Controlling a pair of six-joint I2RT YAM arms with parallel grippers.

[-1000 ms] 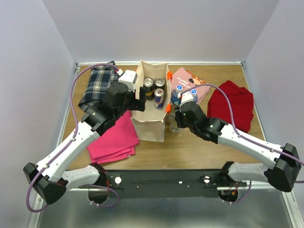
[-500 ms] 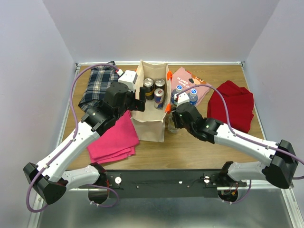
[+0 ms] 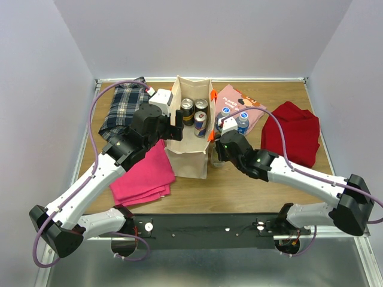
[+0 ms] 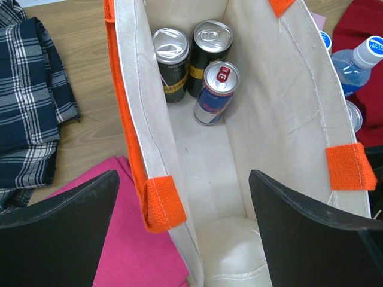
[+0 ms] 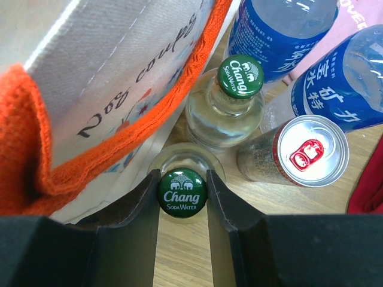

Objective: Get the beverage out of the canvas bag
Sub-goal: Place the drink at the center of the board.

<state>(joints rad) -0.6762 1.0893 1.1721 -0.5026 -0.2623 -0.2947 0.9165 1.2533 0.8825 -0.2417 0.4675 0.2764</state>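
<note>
The left gripper [image 4: 182,197], jaws wide apart, straddles the canvas bag's [image 4: 281,107] left wall, seemingly propping it open; three cans [image 4: 216,92] stand at its far end. Outside the right wall, the right gripper [image 5: 184,182] clamps one Chang soda water bottle [image 5: 185,194] by its cap, beside a second Chang bottle [image 5: 239,76], one silver can [image 5: 310,150] and two blue-labelled bottles [image 5: 281,30].

- The right arm has edged slightly left, toward the canvas bag [image 3: 190,158].
- The right gripper [image 5: 183,177] now sits lower beside the bag's right wall, its fingers tight against the green-capped bottle [image 5: 184,192].
- The blue-capped bottle [image 3: 242,124] behind it shows more fully.
</note>
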